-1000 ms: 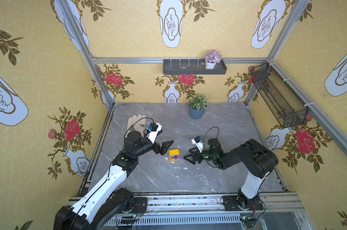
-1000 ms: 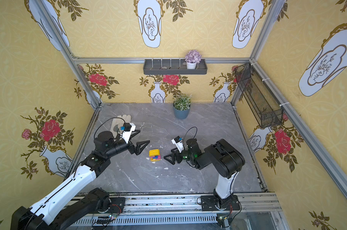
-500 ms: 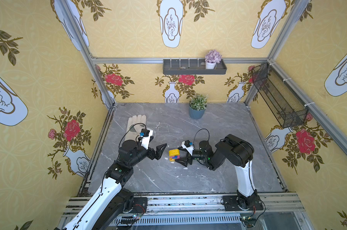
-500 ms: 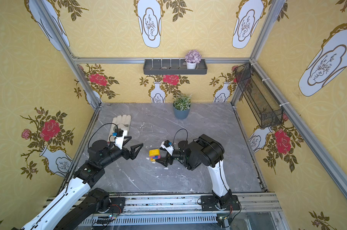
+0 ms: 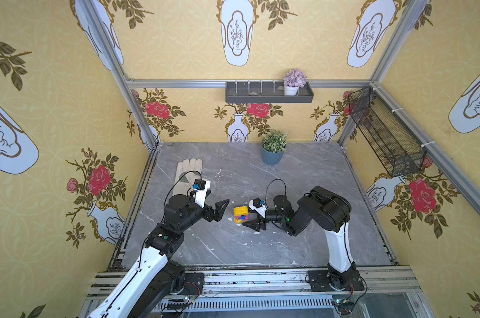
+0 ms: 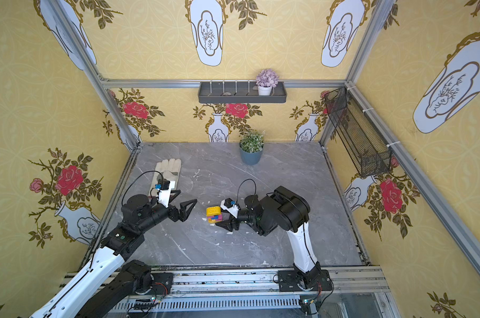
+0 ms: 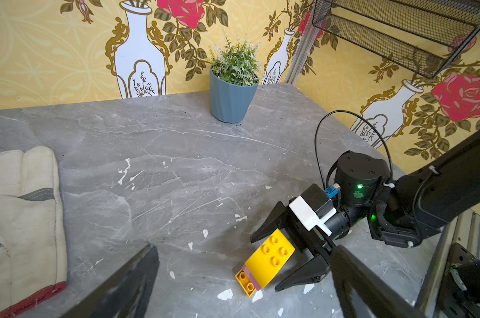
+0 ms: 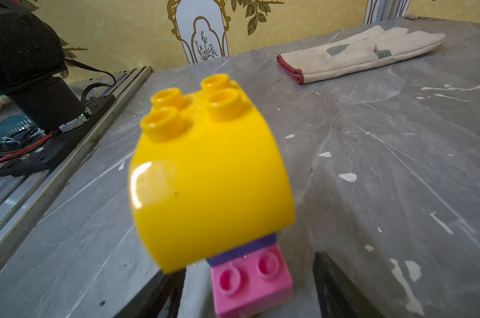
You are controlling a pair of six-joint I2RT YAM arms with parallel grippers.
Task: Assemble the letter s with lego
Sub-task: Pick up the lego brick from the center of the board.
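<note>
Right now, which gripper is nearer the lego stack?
Right. The right gripper has a finger on each side of the lego stack; contact is unclear. The left gripper hangs open, apart from the stack, on its glove side.

Place: staged robot lab booth | Evidence: aluminium frame (image 5: 178, 83), vase-print wallpaper panels (image 5: 178, 41), grey marble tabletop (image 5: 302, 179), arm mounting rail (image 5: 261, 278)

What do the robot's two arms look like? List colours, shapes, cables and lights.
The left arm and right arm match: black joints, one white link near the base, black pointed triangular jaws. Each wrist carries a white-and-black camera with a blue plug and a looping black cable. The right arm shows green lights.
</note>
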